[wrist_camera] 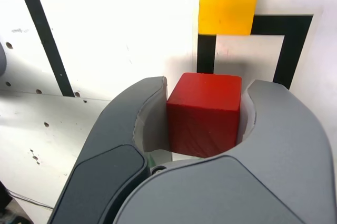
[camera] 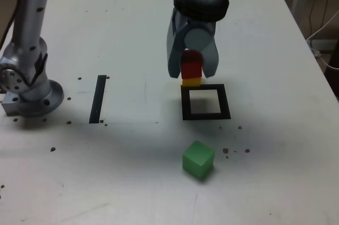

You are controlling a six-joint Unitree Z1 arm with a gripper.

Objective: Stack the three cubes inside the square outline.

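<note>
So the gripper (camera: 192,71) at top centre of the exterior view has its jaws clamped on the red cube (camera: 191,66), held up off the white table (camera: 127,29). The black square outline (camera: 206,102) sits mid-frame. Green cube (camera: 198,159) is alone at lower centre. Yellow cube (camera: 192,81) sits at the outline's far left corner, right under the red one.

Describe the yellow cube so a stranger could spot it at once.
Find the black square outline on the white table. The yellow cube sits at its far corner, on the exterior view's left, below the red cube in the gripper. It's the only yellow block.
</note>
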